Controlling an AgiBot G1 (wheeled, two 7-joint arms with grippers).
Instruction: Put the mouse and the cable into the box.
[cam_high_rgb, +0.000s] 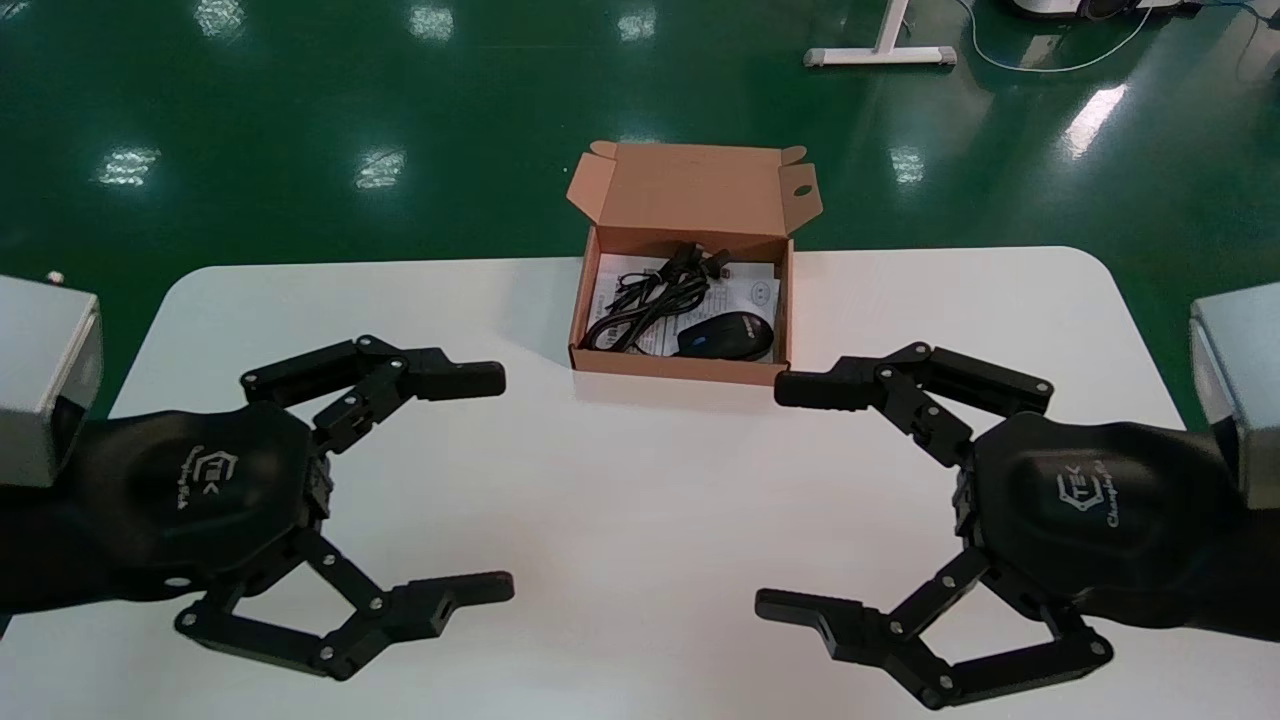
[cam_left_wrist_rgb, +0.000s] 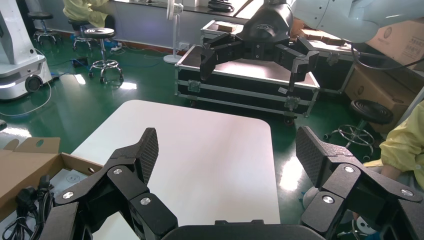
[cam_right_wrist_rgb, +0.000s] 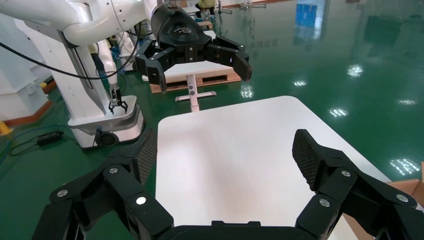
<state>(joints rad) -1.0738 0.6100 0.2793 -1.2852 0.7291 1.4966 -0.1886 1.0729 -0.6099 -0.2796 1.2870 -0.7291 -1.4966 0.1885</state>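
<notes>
Mouse, black, lies in the near right part of the open cardboard box. The coiled black cable lies just beside it on the left. Both rest on a printed leaflet that lines the bottom.

The box sits at the far edge of the white table, about midway along it. Its lid flap stands up and leans away over the green floor. Farther off, well apart from the table, a white furniture foot stands on that floor.

The left gripper hangs over the near left of the table, its jaws spread wide with nothing in them. The right gripper mirrors it over the near right, equally wide and empty. Its far fingertip is near the box's near right corner but apart from it.

White tabletop shows between the two grippers and runs up to the box's front wall. The table's far corners are rounded, and tabletop stretches to either side of the box.
</notes>
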